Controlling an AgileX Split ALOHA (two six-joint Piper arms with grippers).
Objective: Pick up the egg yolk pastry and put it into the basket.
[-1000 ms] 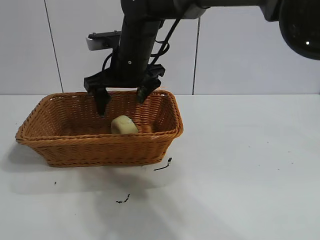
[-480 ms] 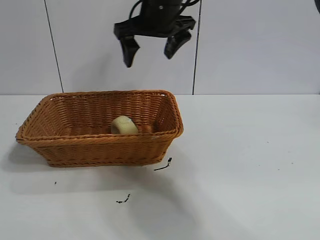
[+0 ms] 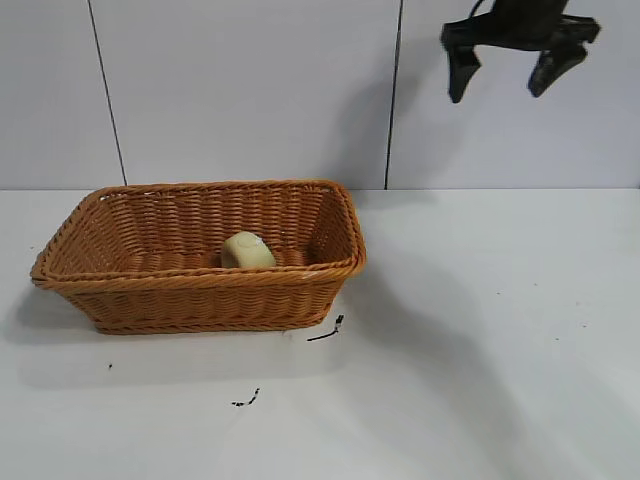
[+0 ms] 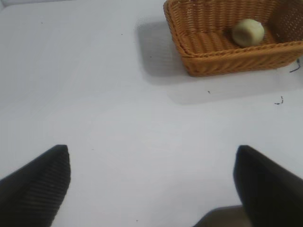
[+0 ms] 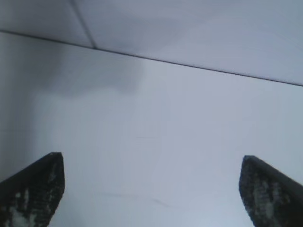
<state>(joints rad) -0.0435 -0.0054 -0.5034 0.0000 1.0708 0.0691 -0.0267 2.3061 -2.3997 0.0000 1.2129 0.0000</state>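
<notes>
While the egg yolk pastry [image 3: 247, 250] lay inside the basket [image 3: 200, 290], your right gripper [image 3: 507, 75] hung high above the table [image 3: 480, 330], up near the top right of the exterior view, in front of the grey wall [image 3: 250, 90]. Its two dark fingers [image 3: 460, 70] stood wide apart and held nothing; between them you saw only the wall. In the right wrist view the same fingers [image 5: 33, 189] were spread to both sides, with bare table and wall between them.

The pastry rested on the basket floor, close to the long wall that faced the exterior camera, and a little toward the right half of the basket. It was pale yellow and rounded. You could not tell whether it touched that wall. Nothing else lay in the basket with it.

The basket stood on the left half of the table, well apart from the right gripper. Its back rim was close to the back edge of the table, where the wall begins. On the table just beside the basket's front right corner lay a small dark scrap [image 3: 328, 330], and a second scrap [image 3: 247, 400] lay farther toward the front edge.

Your left gripper [image 4: 151, 189] was seen only in its own wrist view. Its fingers [image 4: 42, 179] were also wide apart and empty, over bare table, well apart from the basket [image 4: 227, 59] and the pastry [image 4: 248, 32].
</notes>
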